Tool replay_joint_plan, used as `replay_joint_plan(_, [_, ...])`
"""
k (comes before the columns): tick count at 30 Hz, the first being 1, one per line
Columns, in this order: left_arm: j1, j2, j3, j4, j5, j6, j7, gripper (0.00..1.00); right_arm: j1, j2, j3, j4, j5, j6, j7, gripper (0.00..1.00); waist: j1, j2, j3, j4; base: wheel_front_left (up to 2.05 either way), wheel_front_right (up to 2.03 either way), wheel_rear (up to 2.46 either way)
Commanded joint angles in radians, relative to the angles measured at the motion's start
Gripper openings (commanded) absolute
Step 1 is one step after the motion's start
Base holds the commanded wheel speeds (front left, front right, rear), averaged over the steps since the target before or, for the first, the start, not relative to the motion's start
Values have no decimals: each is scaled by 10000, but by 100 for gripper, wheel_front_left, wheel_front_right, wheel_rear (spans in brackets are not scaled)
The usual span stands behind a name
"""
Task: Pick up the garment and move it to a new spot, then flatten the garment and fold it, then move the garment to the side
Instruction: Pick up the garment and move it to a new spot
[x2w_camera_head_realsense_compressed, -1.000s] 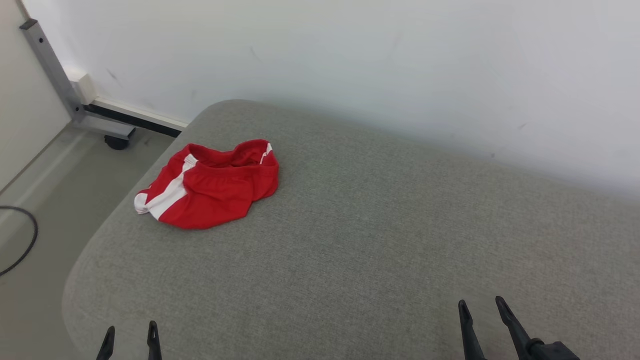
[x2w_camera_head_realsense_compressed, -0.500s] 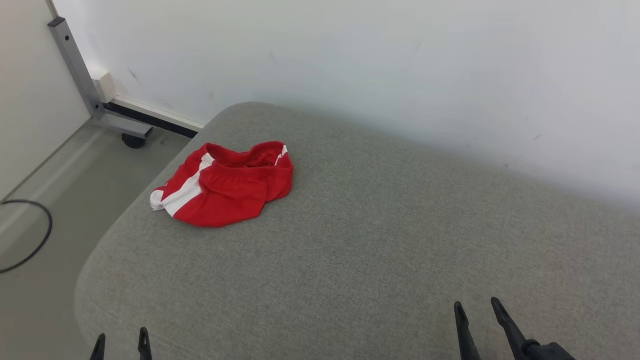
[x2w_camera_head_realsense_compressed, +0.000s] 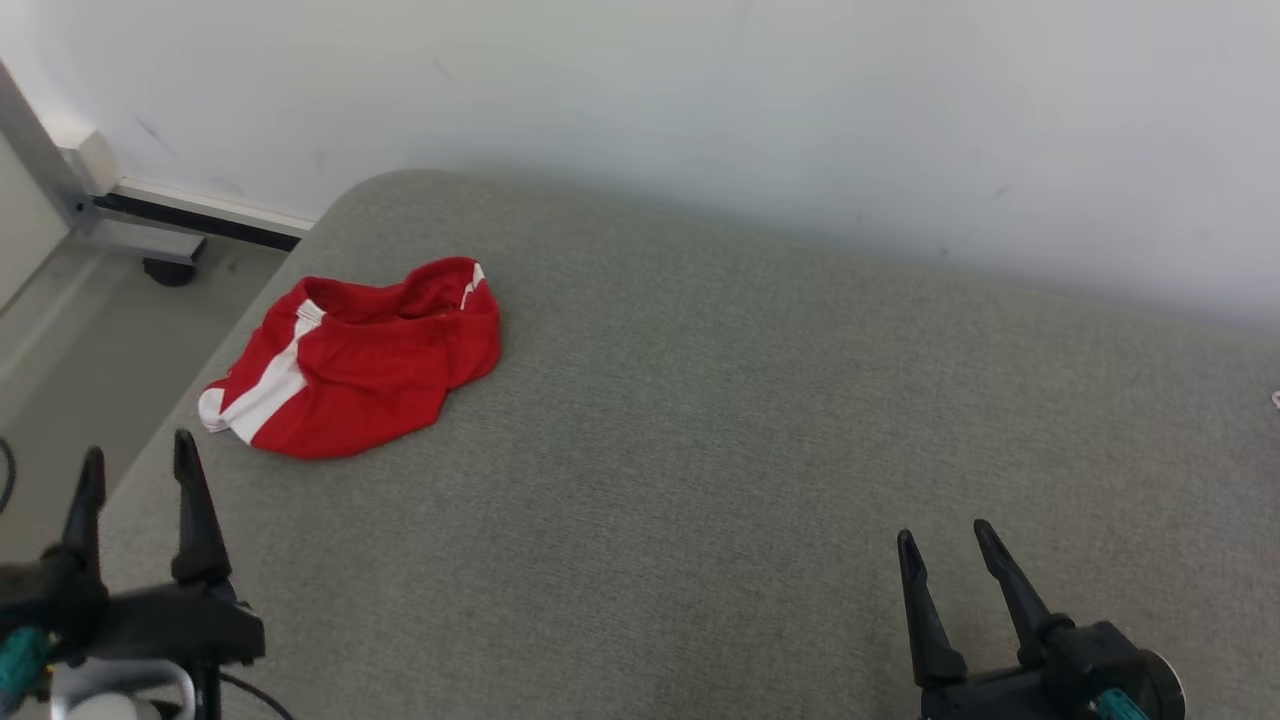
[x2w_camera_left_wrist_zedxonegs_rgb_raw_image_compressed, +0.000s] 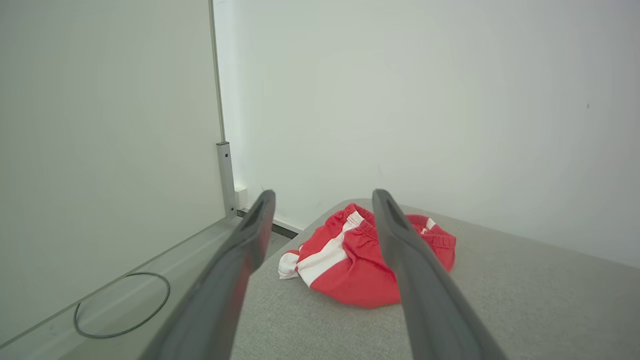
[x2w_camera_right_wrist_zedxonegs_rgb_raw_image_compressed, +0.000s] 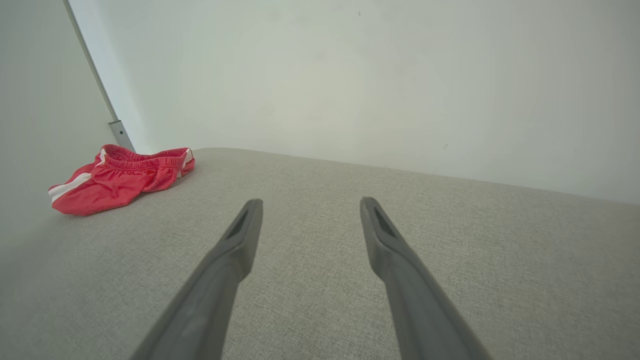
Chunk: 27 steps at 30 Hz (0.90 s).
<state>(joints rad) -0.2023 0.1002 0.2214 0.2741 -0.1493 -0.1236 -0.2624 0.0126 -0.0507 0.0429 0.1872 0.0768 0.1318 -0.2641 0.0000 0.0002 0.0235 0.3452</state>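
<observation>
Cable: we see a dark loop lying on the floor, left of the cushion.
Post: a grey metal upright stands in the corner, beyond the cushion's left end.
Left gripper: we find it low at the left, by the cushion's left edge. Its fingers are spread wide with nothing between them. It is near the shorts but not touching them.
Shorts: red with a white side stripe, crumpled in a heap on the cushion's far left part. The waistband faces the wall, and we see nothing touching them.
Cushion: grey fabric with a rounded far-left corner.
Right gripper: low at the right over the cushion, fingers parted and empty, well apart from the shorts.
Wall: plain white, behind the cushion.
</observation>
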Motion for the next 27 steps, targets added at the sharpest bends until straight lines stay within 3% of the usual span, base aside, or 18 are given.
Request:
replay_joint_plan(1, [-604, 206, 74, 310, -142, -34, -19, 100, -264, 7, 14, -73, -75, -27, -11, 100, 0, -2, 771, -803, 0, 0, 0])
replay_joint_plan(12, [-4146, 2011, -183, 2859, -705, -68, 202, 100, -1354, 7, 21, -531, -270, -27, -9, 100, 0, -2, 2352, -2421, 0, 0, 0])
replay_joint_plan(27, [-6245, 3613, -1347, 6558, -1598, -63, 2187, 100, -1988, 10, 132, -656, -314, -27, -9, 100, 0, -2, 3269, -3713, 0, 0, 0])
